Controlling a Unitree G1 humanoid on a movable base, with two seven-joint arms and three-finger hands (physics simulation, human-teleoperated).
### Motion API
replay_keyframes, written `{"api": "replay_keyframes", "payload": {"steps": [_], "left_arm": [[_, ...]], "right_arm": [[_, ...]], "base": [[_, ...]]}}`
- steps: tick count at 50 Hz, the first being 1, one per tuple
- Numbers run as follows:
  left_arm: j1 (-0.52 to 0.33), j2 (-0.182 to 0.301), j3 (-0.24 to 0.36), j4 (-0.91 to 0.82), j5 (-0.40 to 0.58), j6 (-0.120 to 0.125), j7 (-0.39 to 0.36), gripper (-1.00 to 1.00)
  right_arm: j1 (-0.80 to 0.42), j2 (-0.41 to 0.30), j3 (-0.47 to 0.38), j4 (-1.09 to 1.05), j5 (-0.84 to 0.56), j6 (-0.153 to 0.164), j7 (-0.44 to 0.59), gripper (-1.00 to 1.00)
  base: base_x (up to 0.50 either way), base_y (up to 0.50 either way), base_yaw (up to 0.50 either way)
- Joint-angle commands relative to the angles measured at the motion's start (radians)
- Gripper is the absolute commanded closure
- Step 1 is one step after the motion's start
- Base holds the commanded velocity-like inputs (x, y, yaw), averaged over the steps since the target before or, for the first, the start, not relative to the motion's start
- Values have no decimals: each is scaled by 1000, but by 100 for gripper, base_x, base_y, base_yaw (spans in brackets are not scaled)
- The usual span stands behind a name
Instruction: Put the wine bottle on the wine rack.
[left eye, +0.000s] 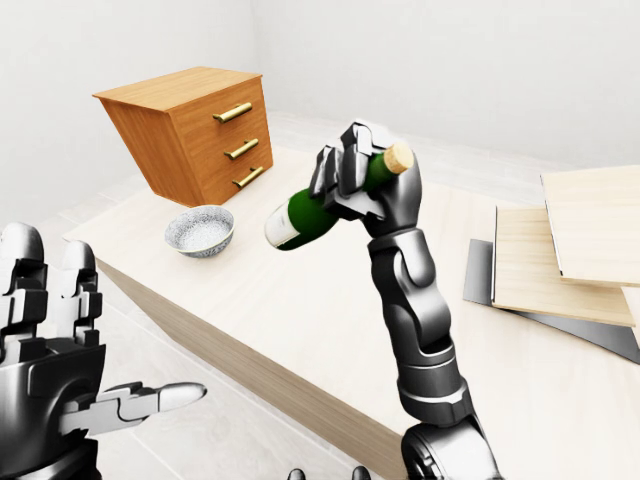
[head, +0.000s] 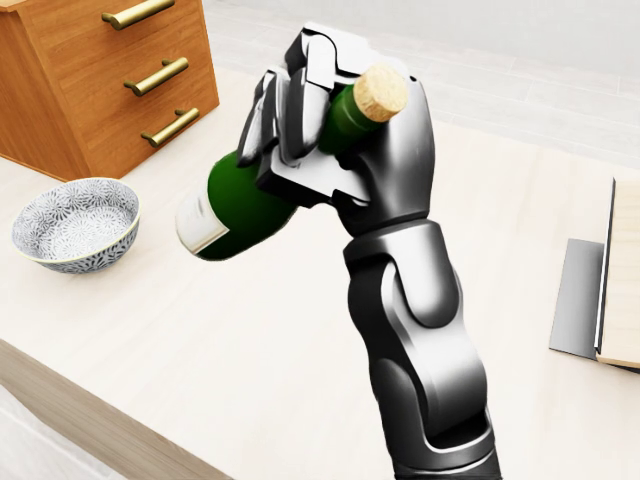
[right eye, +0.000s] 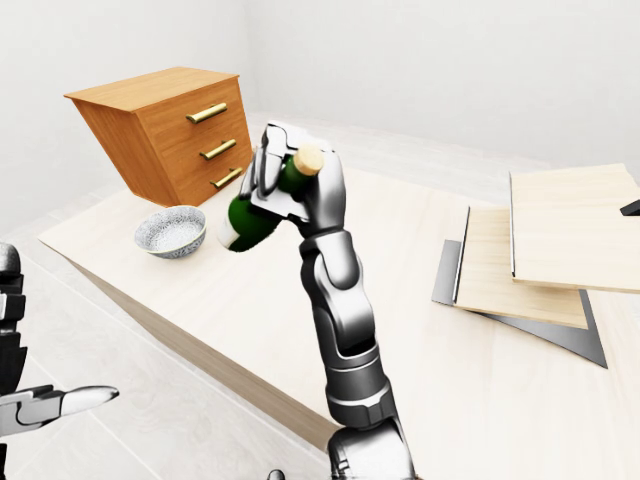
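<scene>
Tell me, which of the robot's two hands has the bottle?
Its right hand, raised over the table, fingers closed round the wine bottle. The left hand hangs open and empty at lower left.

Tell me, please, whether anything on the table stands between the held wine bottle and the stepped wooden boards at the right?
Nothing visible does. The right hand holds the wine bottle in the air, and only bare table lies between it and the boards. The bowl and drawer chest sit on the opposite side.

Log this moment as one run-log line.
right hand: shut on wine bottle | bottle: lifted, tilted, cork up-right | left hand: open, off table | bowl: on table
</scene>
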Motion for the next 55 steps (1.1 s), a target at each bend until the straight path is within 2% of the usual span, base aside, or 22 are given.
{"api": "replay_keyframes", "payload": {"steps": [1, 4, 6, 11, 13, 15, 22, 32, 42, 43, 55], "left_arm": [[3, 3, -19, 22, 5, 0, 10, -100], [5, 4, -21, 23, 5, 0, 12, -100], [-6, 7, -23, 46, 12, 0, 17, -100], [-5, 6, -44, 61, 26, 0, 24, -100], [-3, 7, -51, 60, 28, 0, 27, -100], [-1, 8, -57, 57, 29, 0, 30, -100], [-7, 19, -50, 55, 18, 0, 42, -100], [-8, 24, -58, 59, 17, 0, 50, -100], [-14, 31, -58, 45, 9, 0, 59, -100], [-14, 31, -56, 38, 5, 0, 61, -100], [-29, 44, -44, -2, -17, 0, 77, -100]], "right_arm": [[-159, -98, -161, -105, 258, 0, -184, 100], [-187, -139, -189, -90, 334, 0, -229, 100], [-217, -178, -240, -76, 416, 0, -262, 100], [-266, -251, -257, -24, 500, 0, -328, 100], [-273, -285, -240, -10, 515, 0, -334, 100], [-289, -307, -262, 1, 575, 0, -351, 100], [-313, -396, -279, 11, 665, 0, -403, 100], [-358, -517, -334, 3, 880, 0, -497, 100], [-364, -630, -361, 23, 1022, 0, -553, 100], [-372, -639, -383, 29, 1073, 0, -553, 100], [-398, -806, -370, 118, 1123, 0, -553, 100]], "base": [[0, 0, 0], [0, 0, 0], [0, 0, 0], [0, 0, 0], [0, 0, 0], [0, 0, 0], [0, 0, 0], [0, 0, 0], [0, 0, 0], [0, 0, 0], [0, 0, 0]]}}
